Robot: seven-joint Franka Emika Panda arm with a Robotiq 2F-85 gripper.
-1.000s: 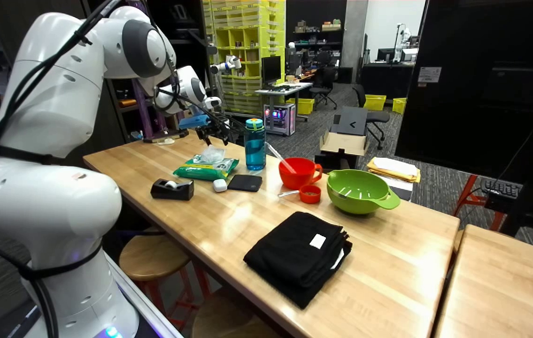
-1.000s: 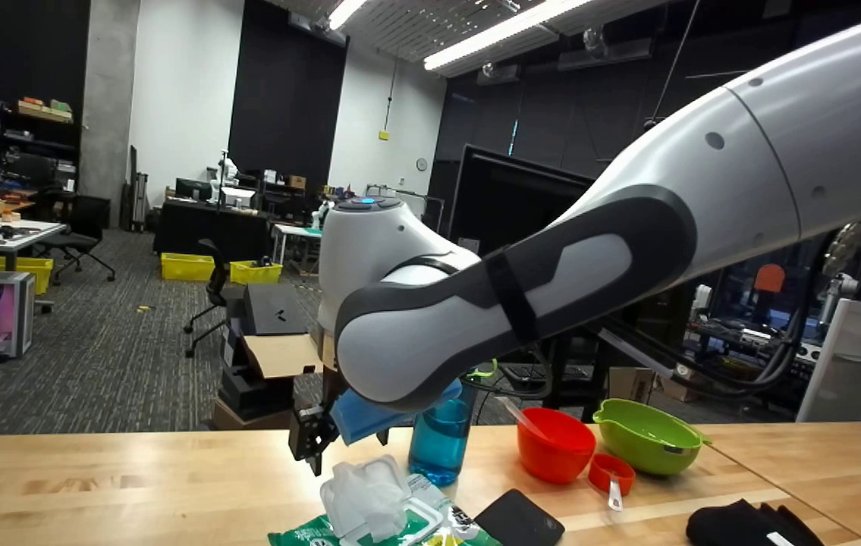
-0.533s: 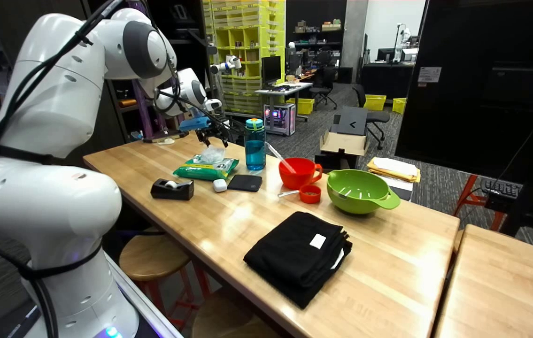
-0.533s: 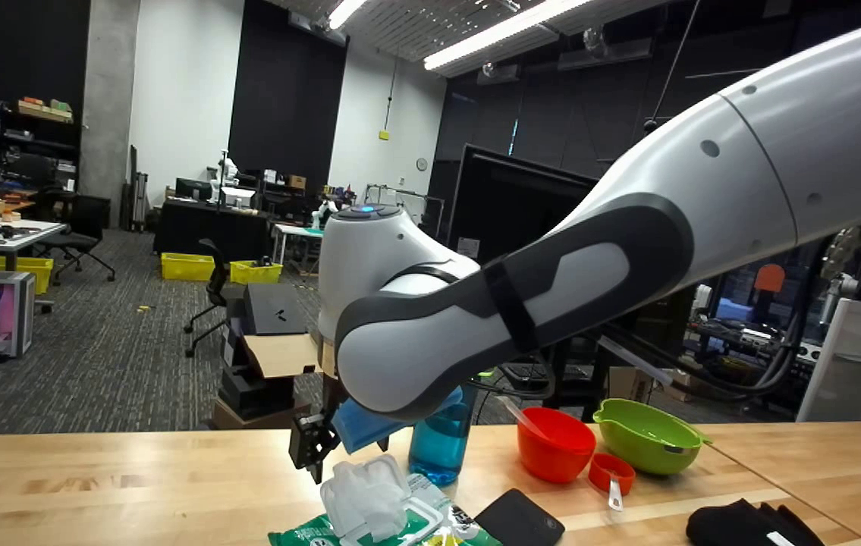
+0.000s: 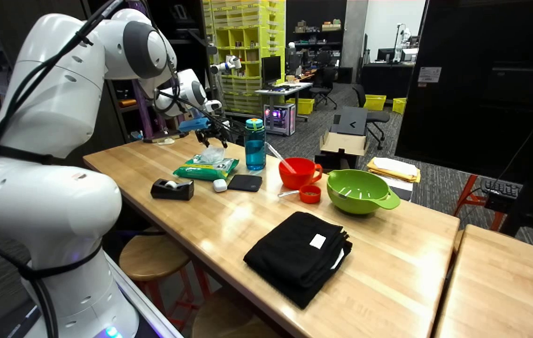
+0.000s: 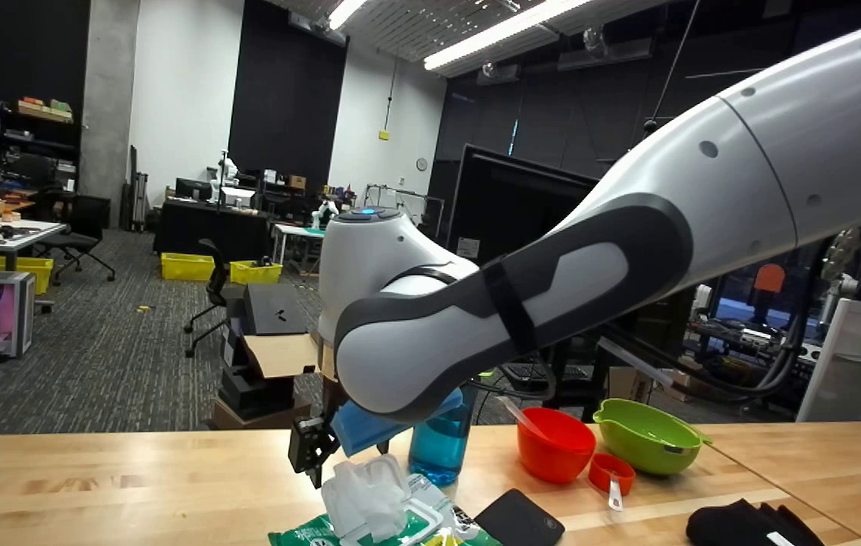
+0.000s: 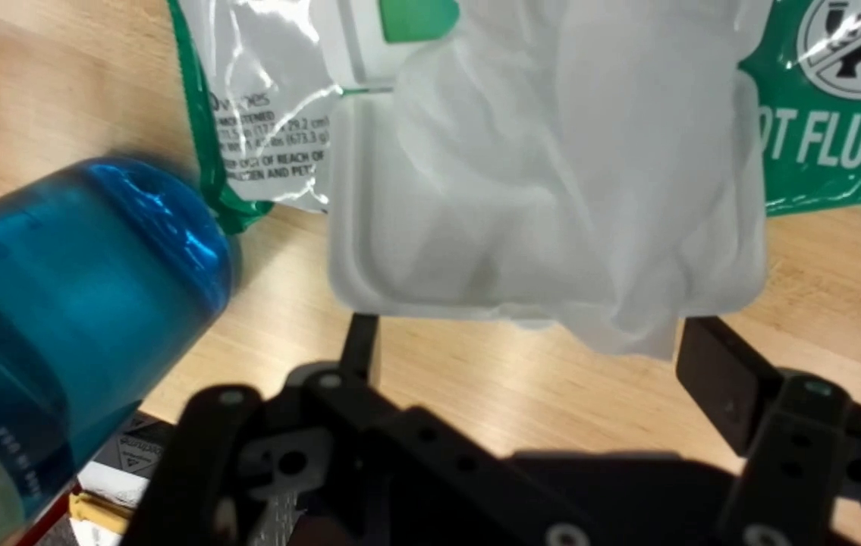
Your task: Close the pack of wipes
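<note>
The pack of wipes (image 5: 206, 172) is a soft green packet lying flat on the table; it also shows in an exterior view (image 6: 312, 533) and in the wrist view (image 7: 817, 182). Its white plastic lid (image 7: 430, 258) stands open, and a crumpled white wipe (image 7: 627, 114) sticks out over it; the wipe also shows in an exterior view (image 6: 366, 497). My gripper (image 7: 532, 330) is open at the lid's outer edge, one finger near each end. The lid edge hides the fingertips in the wrist view; I cannot tell whether they touch. The gripper also shows in both exterior views (image 5: 213, 142) (image 6: 348, 462).
A teal bottle (image 5: 255, 150) stands close beside the pack and gripper, also in the wrist view (image 7: 89, 303). A black wallet (image 5: 245, 183), white case (image 5: 220, 186), tape dispenser (image 5: 172, 189), red bowl (image 5: 297, 173), green bowl (image 5: 358, 192) and black cloth (image 5: 297, 258) lie nearby.
My gripper has moved down slightly toward the open lid and wipe, mostly in the first half second. The wipe has barely shifted. The pack and the other objects have not moved.
</note>
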